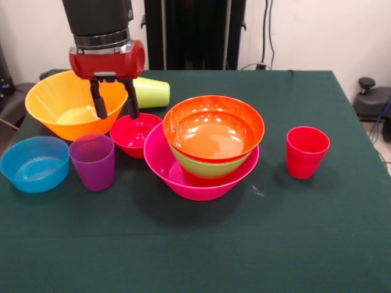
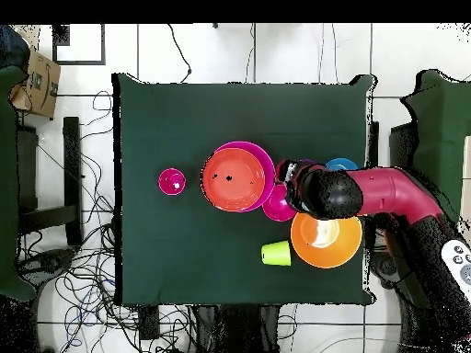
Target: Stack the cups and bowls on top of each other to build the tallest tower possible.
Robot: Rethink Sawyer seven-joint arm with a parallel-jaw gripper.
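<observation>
Nearest the front camera, the wide pink bowl [image 1: 183,177] is sitting on the green surface [image 1: 244,244] as the base of the tower [image 1: 208,146], with a green bowl [image 1: 204,168] nested in it and an orange-red bowl [image 1: 214,128] on top. I am using that tower as my landmark. Just beside it, touching or nearly touching the pink rim, a small red bowl [image 1: 134,134] is waiting. My tool [image 1: 114,104] is hanging open and empty on the front camera's side of that red bowl. Beyond the red bowl, the large yellow-orange bowl [image 1: 70,107] is standing with a lime green cup [image 1: 151,93] lying on its side next to it. Further out on that side are a purple cup [image 1: 93,162] and a blue bowl [image 1: 33,163]. A red cup [image 1: 306,152] is standing well apart on the tower's other side.

I am judging the step to be picking up the red bowl. To do it well, I should be straddling its rim squarely, closing firmly, lifting straight up clear of the pink rim, then centring it over the orange-red bowl before releasing.
</observation>
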